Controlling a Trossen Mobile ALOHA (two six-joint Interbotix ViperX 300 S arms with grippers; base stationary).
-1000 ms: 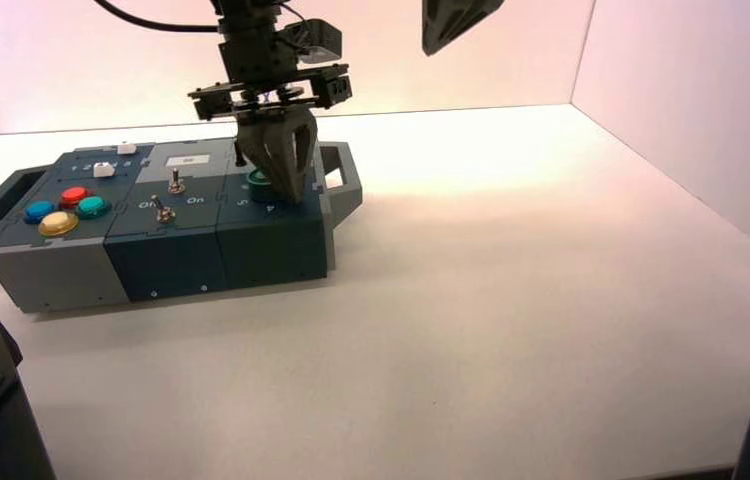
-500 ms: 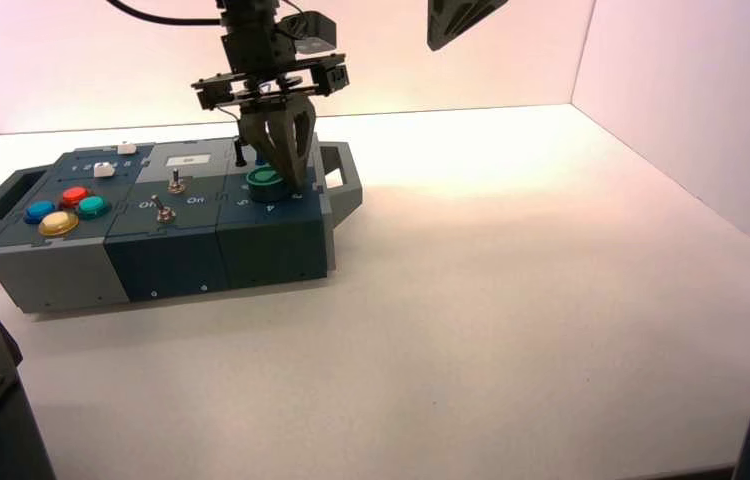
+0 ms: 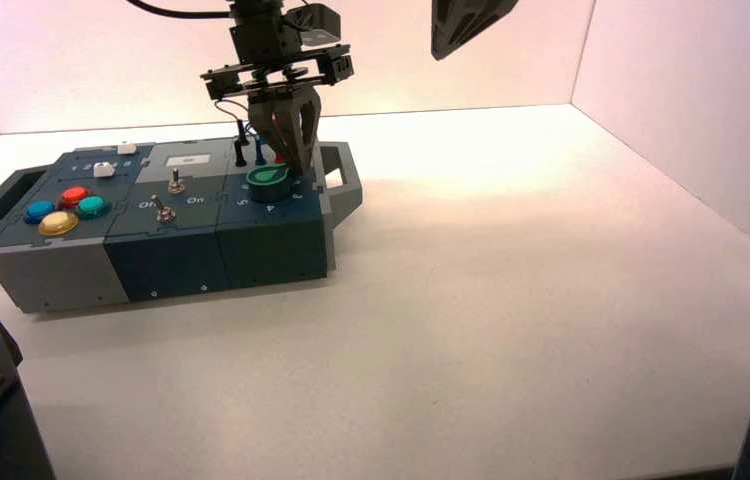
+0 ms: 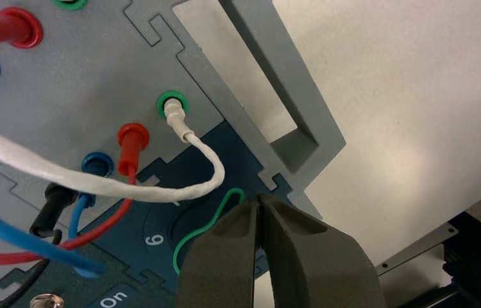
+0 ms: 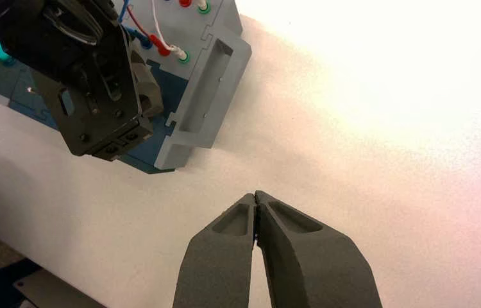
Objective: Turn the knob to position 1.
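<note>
You see the knob (image 3: 269, 184) on the box (image 3: 271, 248), at its right end toward the near edge: a dark green round dial, upright on a dark blue panel, its top a lighter green teardrop narrowing to a pointer. In your left wrist view the knob shows chiefly as a bright green outline (the gripper hides the rest, so you cannot read its setting there).

Your left gripper (image 4: 258, 200) is over the knob's far right side, fingers pressed together; you cannot tell whether the tips touch it. Just beyond the knob, note the plugged wires: black (image 4: 50, 212), blue (image 4: 81, 208), red (image 4: 128, 151) and white (image 4: 177, 119). The grey handle (image 3: 350, 190) closes the box's right end. To the knob's left stand two metal toggle switches (image 3: 165, 212); farther left, you find the red, blue, teal and yellow push buttons (image 3: 57, 224), with two white-capped sliders (image 3: 103, 170) behind them.

Your right gripper (image 5: 256, 196) hangs over the table (image 3: 511, 330), apart from the box and to its right, its fingers likewise together.
</note>
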